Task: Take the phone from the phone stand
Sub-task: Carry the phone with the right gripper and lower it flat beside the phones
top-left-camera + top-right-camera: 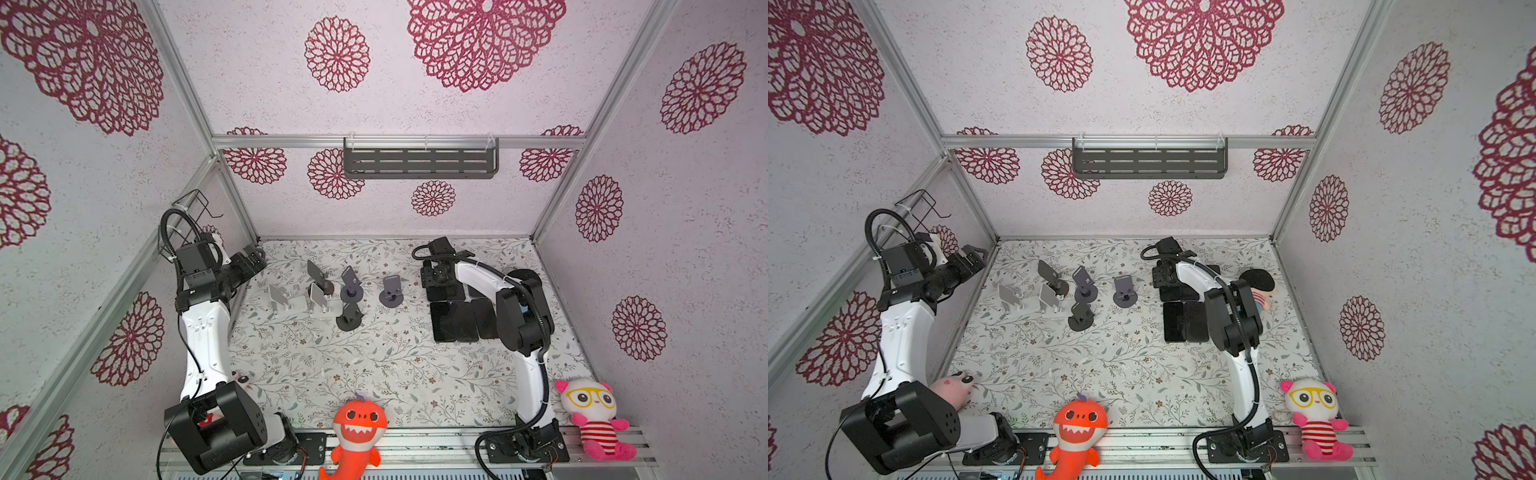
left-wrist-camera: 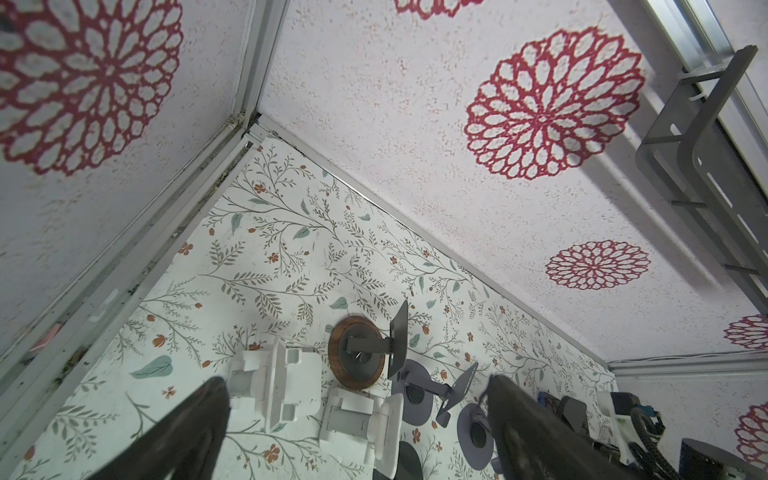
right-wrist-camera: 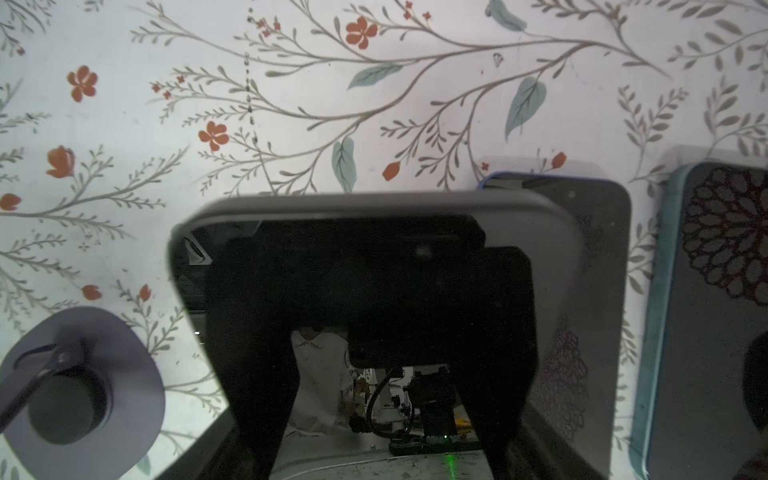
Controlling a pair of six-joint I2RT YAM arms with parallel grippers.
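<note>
My right gripper [image 1: 436, 277] [image 1: 1166, 276] [image 3: 372, 316] is shut on a dark phone [image 3: 557, 257] with a grey rim, held flat by its long edges just above the table just right of centre. Its screen mirrors the gripper. In both top views the wrist covers most of this phone. The nearest phone stand [image 1: 391, 291] [image 3: 79, 395], a grey one with a round base, stands bare a little to the left of it. My left gripper [image 1: 255, 255] [image 1: 973, 255] [image 2: 355, 380] is open and holds nothing, up by the far left wall.
Several more bare stands [image 1: 320, 297] [image 2: 353, 353] cluster left of centre. Several dark phones [image 1: 457, 322] [image 3: 715, 311] lie flat under and beside my right arm. Plush toys sit at the front: an orange shark [image 1: 357, 428] and a pink-and-white cat [image 1: 594, 415]. A grey shelf [image 1: 419, 162] hangs on the back wall.
</note>
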